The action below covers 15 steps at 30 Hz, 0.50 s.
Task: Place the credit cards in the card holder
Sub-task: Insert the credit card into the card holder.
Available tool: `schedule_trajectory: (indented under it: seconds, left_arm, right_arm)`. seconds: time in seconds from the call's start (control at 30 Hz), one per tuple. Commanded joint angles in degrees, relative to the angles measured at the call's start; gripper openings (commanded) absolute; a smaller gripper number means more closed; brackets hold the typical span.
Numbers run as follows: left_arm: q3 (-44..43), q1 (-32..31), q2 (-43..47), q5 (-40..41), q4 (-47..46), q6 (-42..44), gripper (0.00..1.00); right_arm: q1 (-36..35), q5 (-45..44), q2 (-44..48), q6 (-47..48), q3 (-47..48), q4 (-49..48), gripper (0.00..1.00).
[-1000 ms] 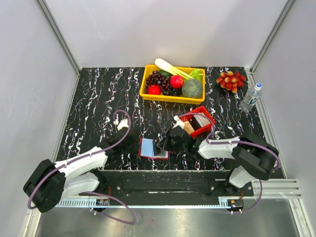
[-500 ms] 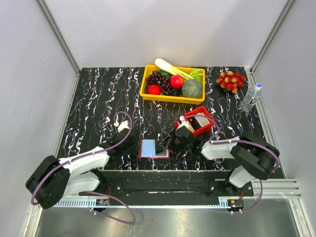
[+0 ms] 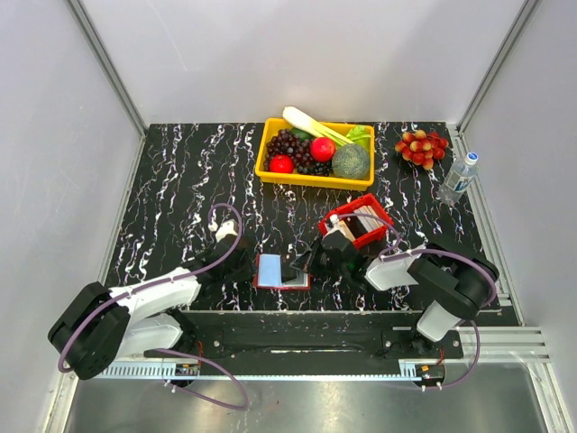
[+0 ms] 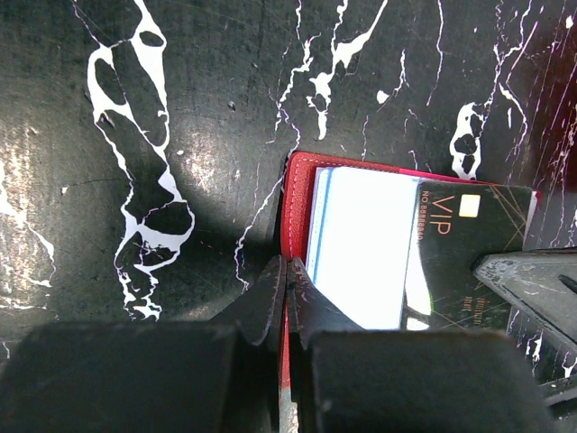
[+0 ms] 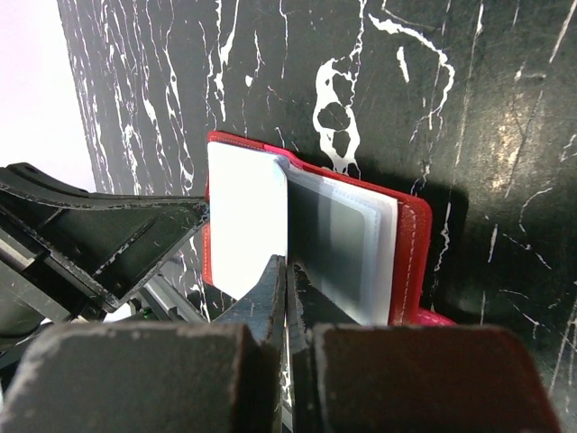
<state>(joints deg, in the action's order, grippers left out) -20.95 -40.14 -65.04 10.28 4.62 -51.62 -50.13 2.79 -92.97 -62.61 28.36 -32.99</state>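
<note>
Your left fingers (image 4: pixel 263 302) are pinching the card holder (image 4: pixel 296 203) by its red edge, open on the tabletop (image 4: pixel 135 108). Your right fingers (image 5: pixel 311 302) are pressed together, tips right at the black card (image 4: pixel 469 236) lying on it.

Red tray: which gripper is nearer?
Right. The right gripper holds a black card at the card holder's edge facing the red tray; the left gripper pinches the opposite edge.
</note>
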Motion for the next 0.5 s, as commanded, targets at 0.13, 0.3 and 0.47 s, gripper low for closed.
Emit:
schedule_trajectory:
  seconds: [0.13,0.3,0.47]
  left_arm:
    - [1.1,0.1,0.3,0.3,-2.1,-1.5,0.00]
    - [1.3,0.1,0.3,-0.1,-2.5,-1.4,0.00]
    - [1.1,0.1,1.3,0.3,-1.4,-1.4,0.00]
  right_arm:
    - [0.3,4.4,-4.1,-3.8,-1.0,-5.2,0.00]
    - [0.3,4.4,-5.0,-4.0,-0.9,-6.2,0.00]
    - [-0.1,2.6,-0.9,-4.5,-0.9,-1.2,0.00]
